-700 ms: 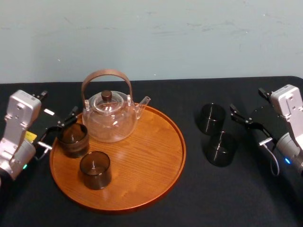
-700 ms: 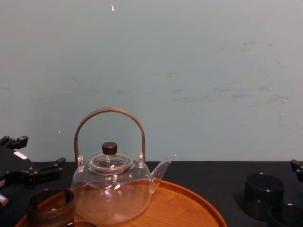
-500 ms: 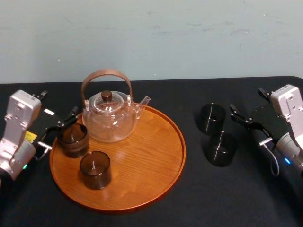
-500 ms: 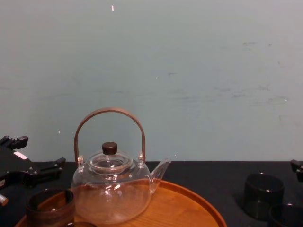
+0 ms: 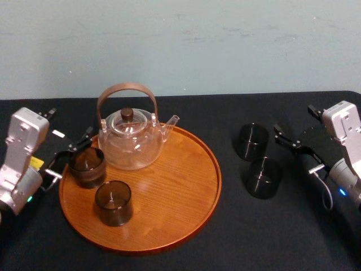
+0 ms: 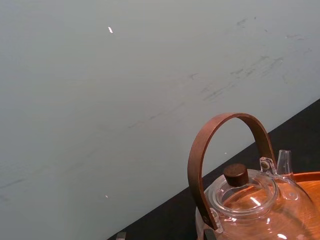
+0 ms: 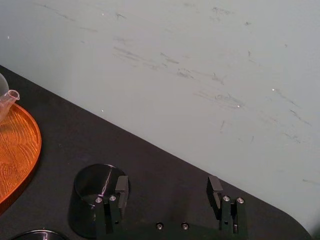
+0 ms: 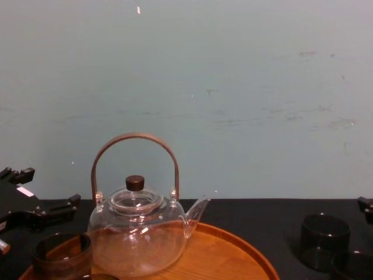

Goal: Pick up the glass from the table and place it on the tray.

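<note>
1. The black-clothed surface (image 5: 225, 243) carries everything, with a pale wall behind it.
2. The round wooden tray (image 5: 180, 186) lies left of centre. Much of its right half is bare, so there is room for another glass.
3. A clear glass teapot (image 5: 131, 142) with an arched brown handle stands at the tray's back left.
4. The right hand (image 5: 294, 151) sits low over the surface, just right of the two loose glasses. Its fingers are spread wide with nothing between them. In the right wrist view, one finger (image 7: 121, 186) overlaps the far glass's rim.
5. The left hand (image 5: 69, 153) sits at the tray's left rim, fingers apart and holding nothing, just beside a tumbler already on the tray.
6. Two dark smoked tumblers stand upright on the surface, well right of the tray: the far glass (image 5: 251, 141) and the near glass (image 5: 264, 177). They are close together, and whether they touch is unclear. Either could be the one to move. Each looks short, straight-walled, rigid and light, but also smooth, slippery and brittle. A hold across the wall at mid height, one finger on each side, with a modest squeeze, seems best. The neighbouring glass is close enough to be knocked.
7. Two matching tumblers, the rear tray glass (image 5: 87, 166) and the front tray glass (image 5: 113, 202), already stand on the tray's left side.
</note>
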Motion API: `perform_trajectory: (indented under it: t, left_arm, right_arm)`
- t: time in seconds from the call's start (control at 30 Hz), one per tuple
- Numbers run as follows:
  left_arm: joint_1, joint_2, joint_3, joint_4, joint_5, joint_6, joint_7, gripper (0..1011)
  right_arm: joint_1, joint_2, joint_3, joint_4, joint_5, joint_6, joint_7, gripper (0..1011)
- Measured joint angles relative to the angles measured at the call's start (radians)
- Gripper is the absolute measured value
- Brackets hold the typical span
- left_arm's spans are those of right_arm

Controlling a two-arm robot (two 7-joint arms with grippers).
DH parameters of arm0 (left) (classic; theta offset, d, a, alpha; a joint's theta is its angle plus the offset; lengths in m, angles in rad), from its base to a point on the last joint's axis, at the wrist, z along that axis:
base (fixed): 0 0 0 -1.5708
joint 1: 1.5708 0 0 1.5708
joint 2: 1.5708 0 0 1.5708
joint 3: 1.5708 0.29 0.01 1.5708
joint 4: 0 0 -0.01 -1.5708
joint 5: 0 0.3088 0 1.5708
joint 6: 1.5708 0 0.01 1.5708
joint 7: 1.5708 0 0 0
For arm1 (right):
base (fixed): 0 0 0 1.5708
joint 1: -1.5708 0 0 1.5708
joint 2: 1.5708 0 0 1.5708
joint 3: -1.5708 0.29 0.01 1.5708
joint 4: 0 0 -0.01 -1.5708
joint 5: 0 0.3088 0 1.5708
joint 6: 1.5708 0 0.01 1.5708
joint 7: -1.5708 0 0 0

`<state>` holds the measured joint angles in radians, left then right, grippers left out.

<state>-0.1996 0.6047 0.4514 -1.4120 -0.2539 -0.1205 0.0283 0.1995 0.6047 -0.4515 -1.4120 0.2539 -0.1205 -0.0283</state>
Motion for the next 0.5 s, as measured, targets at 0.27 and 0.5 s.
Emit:
perform_trajectory:
  t: [0.27,0.5]
  left_arm:
    - [0.0,0.0,0.0,0.0,0.0,0.0,0.0,1001]
    - [0.0,0.0,0.0,0.0,0.0,0.0,0.0,1001]
  right_arm:
    - [0.0,0.0,0.0,0.0,0.0,0.0,0.0,1002]
    - [0.0,0.0,0.0,0.0,0.0,0.0,0.0,1002]
